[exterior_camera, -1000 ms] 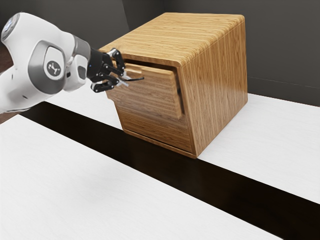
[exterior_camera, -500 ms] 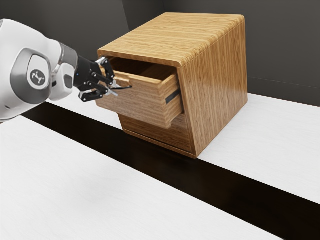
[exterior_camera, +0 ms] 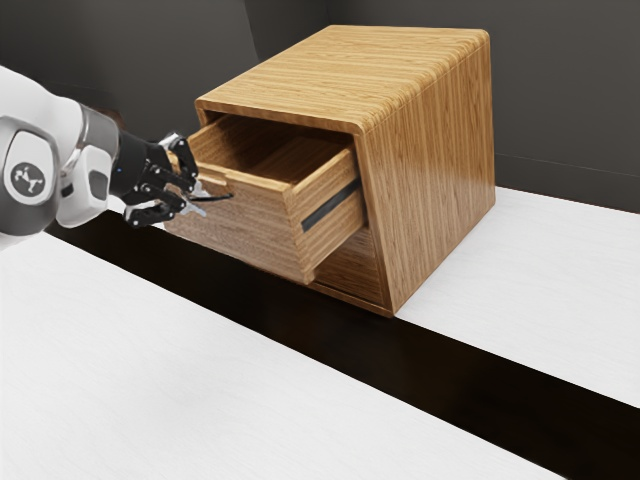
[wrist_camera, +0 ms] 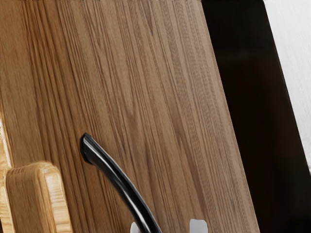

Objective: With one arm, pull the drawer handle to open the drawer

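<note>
A wooden cabinet [exterior_camera: 420, 130] stands on the table, and its upper drawer [exterior_camera: 250, 215] is pulled well out toward the exterior view's left, showing a bare wooden inside. On the drawer's front is a slim black handle [exterior_camera: 215, 195]. My gripper [exterior_camera: 197, 198] is at that front, shut on the handle. In the wrist view the curved black handle [wrist_camera: 114, 179] stands off the grained drawer front [wrist_camera: 155, 97] and runs down between my two pale fingertips [wrist_camera: 198, 226], with my gripper [wrist_camera: 165, 227] around it.
The cabinet's lower front [exterior_camera: 355, 270] sits under the pulled-out drawer. The table [exterior_camera: 150, 380] is white with a wide black strip [exterior_camera: 400, 360] running under the cabinet's front. A dark wall rises behind.
The drawer has slid steadily out toward the exterior view's left, from a small gap to well open. My hand drew back the same way, holding the handle.
</note>
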### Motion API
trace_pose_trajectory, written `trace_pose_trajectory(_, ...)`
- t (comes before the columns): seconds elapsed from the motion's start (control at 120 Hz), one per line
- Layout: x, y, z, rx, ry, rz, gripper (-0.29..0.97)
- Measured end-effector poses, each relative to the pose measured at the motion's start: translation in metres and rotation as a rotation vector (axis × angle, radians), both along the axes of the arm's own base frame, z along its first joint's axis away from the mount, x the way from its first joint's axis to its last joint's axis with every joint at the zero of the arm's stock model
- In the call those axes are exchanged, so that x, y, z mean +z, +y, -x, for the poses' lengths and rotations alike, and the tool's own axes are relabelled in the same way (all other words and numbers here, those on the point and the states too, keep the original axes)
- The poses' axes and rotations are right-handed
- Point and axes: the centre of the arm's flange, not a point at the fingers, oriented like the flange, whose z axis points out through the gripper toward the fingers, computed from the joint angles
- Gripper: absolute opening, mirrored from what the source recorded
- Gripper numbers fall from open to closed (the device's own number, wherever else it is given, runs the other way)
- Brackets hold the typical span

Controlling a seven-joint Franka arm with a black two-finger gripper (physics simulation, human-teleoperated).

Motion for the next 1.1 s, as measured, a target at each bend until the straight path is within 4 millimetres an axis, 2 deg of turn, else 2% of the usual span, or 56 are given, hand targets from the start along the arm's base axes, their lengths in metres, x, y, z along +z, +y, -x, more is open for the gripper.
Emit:
trace_pose_trajectory(0.383,0.0,-0.001,0.03,0.01,0.014,0.016,-0.11)
trace_pose_trajectory(0.633,0.009,0.005,0.051,0.035,0.015,0.026,-0.07)
trace_pose_trajectory(0.783,0.013,0.008,0.062,0.051,0.017,0.034,-0.1)
trace_pose_trajectory(1.05,0.001,0.009,0.064,0.053,0.025,0.051,-0.12)
trace_pose_trajectory(1.075,0.001,0.009,0.065,0.053,0.024,0.05,-0.17)
trace_pose_trajectory(1.1,0.001,0.008,0.067,0.053,0.024,0.049,-0.11)
